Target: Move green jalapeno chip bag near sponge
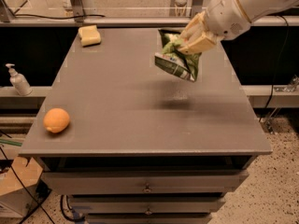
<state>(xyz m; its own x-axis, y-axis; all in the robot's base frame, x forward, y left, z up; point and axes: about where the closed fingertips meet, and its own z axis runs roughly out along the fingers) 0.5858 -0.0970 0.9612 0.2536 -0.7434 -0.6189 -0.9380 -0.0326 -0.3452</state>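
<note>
Hanging above desk with tool clamped on bag, long axis near upright, bottom end downward, well apart from sponge.

Grey table with drawers beneath, speckled floor, pump bottle on the left ledge, gripper clamping green jalapeno chip bag above the table's far right.

The arm is a thick, smooth white tube with a matte shell, swelling into a rounded white wrist housing. A thin tan ring runs around the joint where the segments meet. The gripper, over the table near its far right corner, is pale tan, with broad, blocky, flat-sided fingers showing darker seams between them.
</note>
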